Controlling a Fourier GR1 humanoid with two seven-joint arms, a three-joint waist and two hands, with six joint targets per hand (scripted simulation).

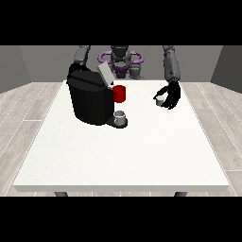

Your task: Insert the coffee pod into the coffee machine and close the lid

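The hand at the view's right (171,96) curls its fingers round the small white coffee pod (160,99), at three o'clock from the bulky black coffee machine (90,100) (grey lid (106,74) raised). A tilted pod could miss the opening. The other hand is hidden.

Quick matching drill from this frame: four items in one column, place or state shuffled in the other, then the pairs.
Items:
1. coffee machine
2. lid
3. coffee pod
4. grey cup

Place or state:
A. held in the robot hand at the view's right
B. raised open
C. on the machine's base at the front
D. black, on the table's left part in the view

Pairs: 1-D, 2-B, 3-A, 4-C
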